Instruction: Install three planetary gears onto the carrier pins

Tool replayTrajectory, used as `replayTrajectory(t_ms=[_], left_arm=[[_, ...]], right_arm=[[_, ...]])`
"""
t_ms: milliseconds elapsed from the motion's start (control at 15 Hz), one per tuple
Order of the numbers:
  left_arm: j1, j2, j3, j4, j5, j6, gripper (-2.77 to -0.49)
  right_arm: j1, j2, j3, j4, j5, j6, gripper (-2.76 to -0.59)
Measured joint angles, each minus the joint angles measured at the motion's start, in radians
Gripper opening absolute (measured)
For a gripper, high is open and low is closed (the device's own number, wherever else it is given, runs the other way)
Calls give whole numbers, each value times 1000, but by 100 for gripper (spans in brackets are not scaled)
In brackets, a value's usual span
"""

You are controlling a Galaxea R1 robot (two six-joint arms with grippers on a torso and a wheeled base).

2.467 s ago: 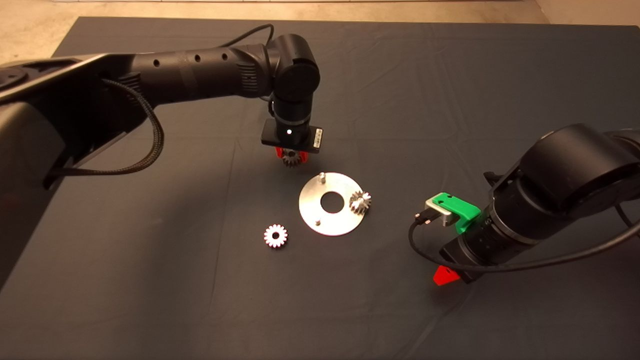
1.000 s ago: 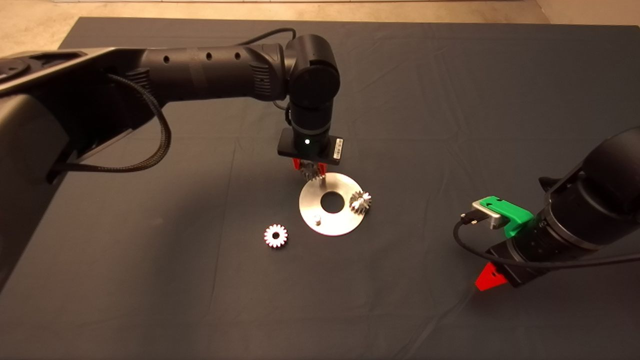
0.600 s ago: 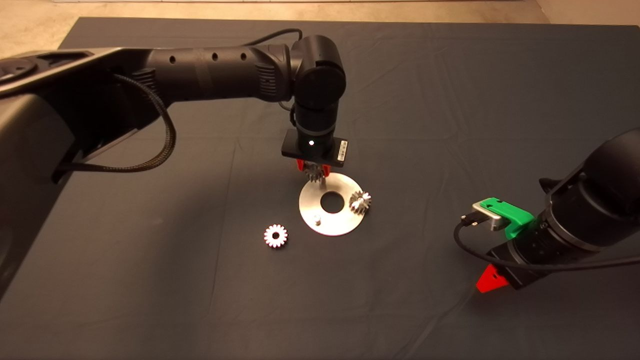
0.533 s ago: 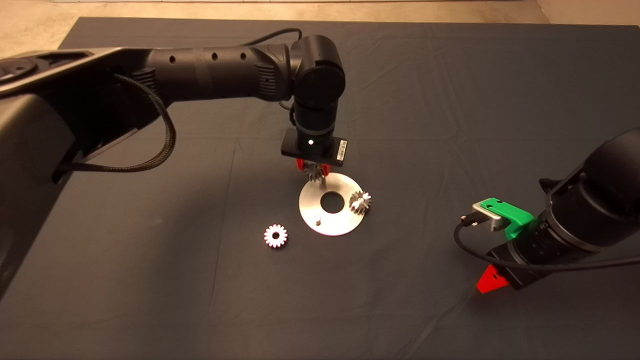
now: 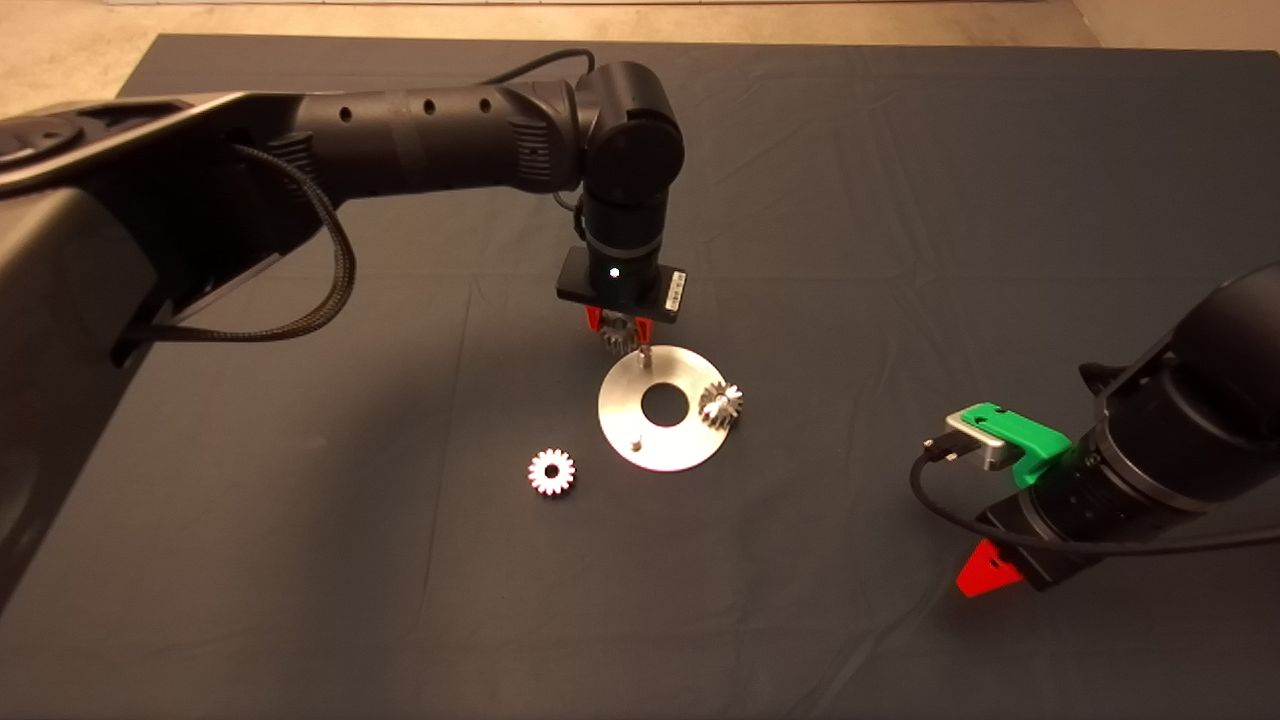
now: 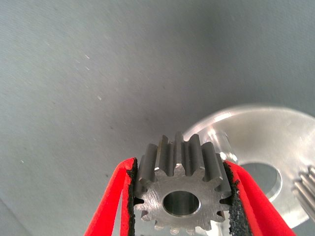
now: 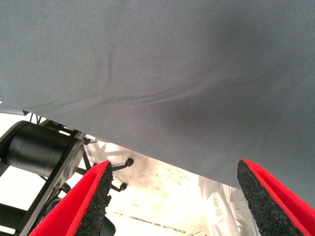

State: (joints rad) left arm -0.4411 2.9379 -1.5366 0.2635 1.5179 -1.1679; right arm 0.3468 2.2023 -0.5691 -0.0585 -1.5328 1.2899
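Observation:
My left gripper (image 5: 618,336) is shut on a silvery planetary gear (image 6: 181,189) and holds it just above the far rim of the shiny carrier disc (image 5: 680,445), beside the far pin (image 5: 645,353). The same gear shows in the head view (image 5: 618,339). A second gear (image 5: 720,404) sits on the disc's right pin. A third gear (image 5: 551,471) lies flat on the mat left of the disc. The near-left pin (image 5: 635,437) stands bare. My right gripper (image 7: 174,196) is open and empty, low at the mat's right side (image 5: 985,575).
The dark mat (image 5: 300,560) covers the table. Past its edge the right wrist view shows a black stand (image 7: 44,152) on the floor. A black cable (image 5: 930,500) loops by the right wrist.
My left gripper carried the gear rightward from left of the disc to over the far pin, then shifted slightly back and up. The right arm pulled back to the right.

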Motion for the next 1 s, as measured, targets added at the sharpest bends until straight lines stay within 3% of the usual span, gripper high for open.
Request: replayTrajectory(t_ms=[267,533,1000], left_arm=[[0,4,0,-55,-56,23,-235],[0,4,0,-63,-103,25,-235],[0,4,-32,-69,-123,86,-236]], right_arm=[[0,3,3,0,0,6,-149],[0,6,4,0,1,6,-149],[0,6,4,6,1,17,-149]])
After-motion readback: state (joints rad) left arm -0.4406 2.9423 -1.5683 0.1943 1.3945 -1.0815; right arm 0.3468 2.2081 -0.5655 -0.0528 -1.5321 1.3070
